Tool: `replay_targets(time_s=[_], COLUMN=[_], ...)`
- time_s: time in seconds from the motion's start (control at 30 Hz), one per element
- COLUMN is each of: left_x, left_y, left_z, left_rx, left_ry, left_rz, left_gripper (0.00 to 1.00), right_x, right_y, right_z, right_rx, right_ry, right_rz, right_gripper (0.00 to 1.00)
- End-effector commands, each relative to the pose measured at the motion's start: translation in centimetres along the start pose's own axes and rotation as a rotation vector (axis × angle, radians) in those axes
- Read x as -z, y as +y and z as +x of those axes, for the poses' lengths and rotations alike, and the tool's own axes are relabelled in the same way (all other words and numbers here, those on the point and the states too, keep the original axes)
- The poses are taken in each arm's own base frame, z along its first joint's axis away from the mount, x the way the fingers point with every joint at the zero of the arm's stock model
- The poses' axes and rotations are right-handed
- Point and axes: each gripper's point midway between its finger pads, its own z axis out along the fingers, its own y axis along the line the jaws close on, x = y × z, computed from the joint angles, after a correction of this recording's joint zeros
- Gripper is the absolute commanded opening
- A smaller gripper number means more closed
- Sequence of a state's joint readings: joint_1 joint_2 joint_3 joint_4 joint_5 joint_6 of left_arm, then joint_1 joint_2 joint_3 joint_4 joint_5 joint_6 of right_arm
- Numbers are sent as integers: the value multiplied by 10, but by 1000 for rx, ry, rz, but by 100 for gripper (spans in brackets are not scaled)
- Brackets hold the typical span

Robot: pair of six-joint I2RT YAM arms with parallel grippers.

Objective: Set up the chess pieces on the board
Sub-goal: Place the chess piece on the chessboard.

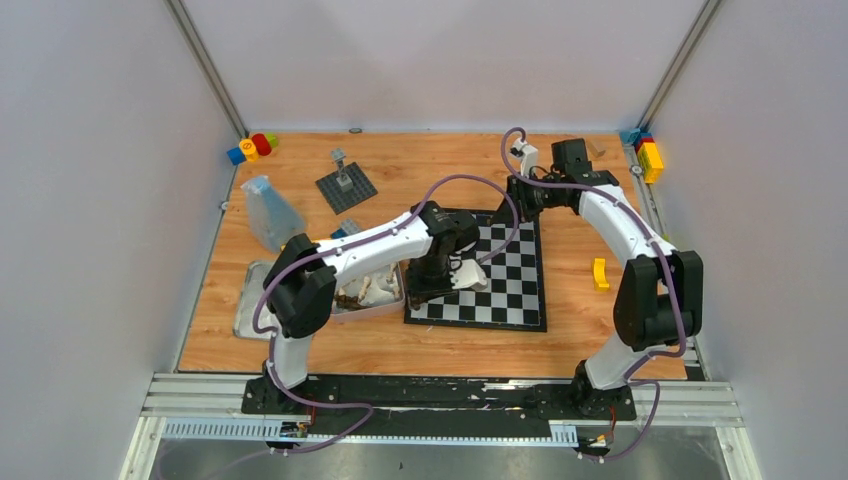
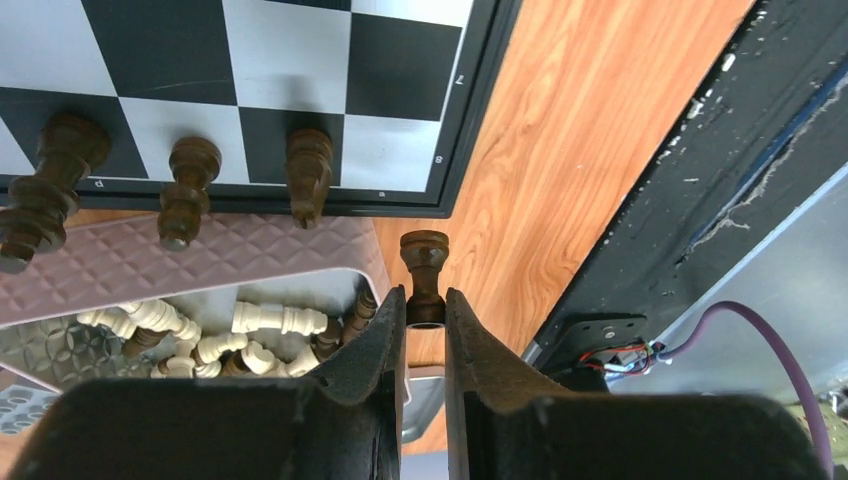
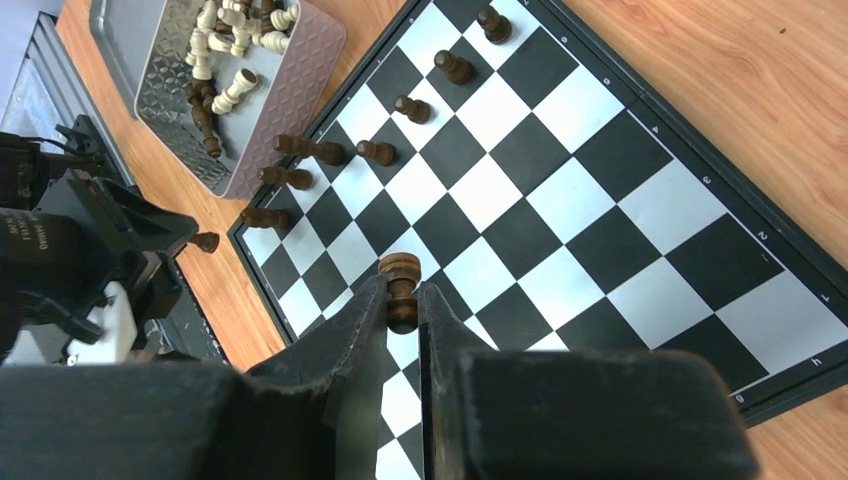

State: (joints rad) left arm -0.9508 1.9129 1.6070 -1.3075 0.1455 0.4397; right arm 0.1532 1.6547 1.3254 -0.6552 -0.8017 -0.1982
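Black fingers point(image 2: 375, 350) of the left hand point(image 2: 425, 312) fill the bottom of its wrist view. They are pressed in on a dark brown piece point(image 2: 424, 275), with its narrow part between them and its wider end pointing away. The piece hangs over bare tabletop point(image 2: 560, 150), just off the corner of the chessboard point(image 2: 395, 60) and beside the corner of the pink plastic box.

The right hand point(image 3: 402, 312) pinches a second dark piece point(image 3: 401, 285) in the same way, above the squares of the board.

Further out, a line of dark pieces point(image 3: 375, 152) stands along the side of the board nearest the box. A heap of cream and dark pieces point(image 3: 225, 60) lies loose inside the box.

These figurines look like turned wood (I cannot tell whether they are lacquered). I judge them very light, stiff and not fragile, but smooth and rounded enough to swivel or squirt out between flat fingers. Their small bases suggest they will topple at a slight nudge, and the standing neighbours are close together.

The safest hold is probably on the slim waist just under the head, with the fingers closing squarely so the base stays level. Each piece should then be let go only once the base rests flat inside its square.
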Motion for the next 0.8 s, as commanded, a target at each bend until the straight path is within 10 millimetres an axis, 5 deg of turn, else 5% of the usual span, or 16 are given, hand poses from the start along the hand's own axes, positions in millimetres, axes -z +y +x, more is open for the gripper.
replay_targets(time_s=[0.0,0.77], left_x=[5,-24], left_y=[2,-1], left_z=[-8,-15], left_rx=[-8,17], left_ry=[35,158], left_rz=[-29,-21], left_gripper=[7,9], right_x=[12,20], right_y=[0,-5], right_z=[-14,-12], right_rx=[94,84], right_ry=[-79,-105], right_rz=[25,38], right_gripper=[0,0])
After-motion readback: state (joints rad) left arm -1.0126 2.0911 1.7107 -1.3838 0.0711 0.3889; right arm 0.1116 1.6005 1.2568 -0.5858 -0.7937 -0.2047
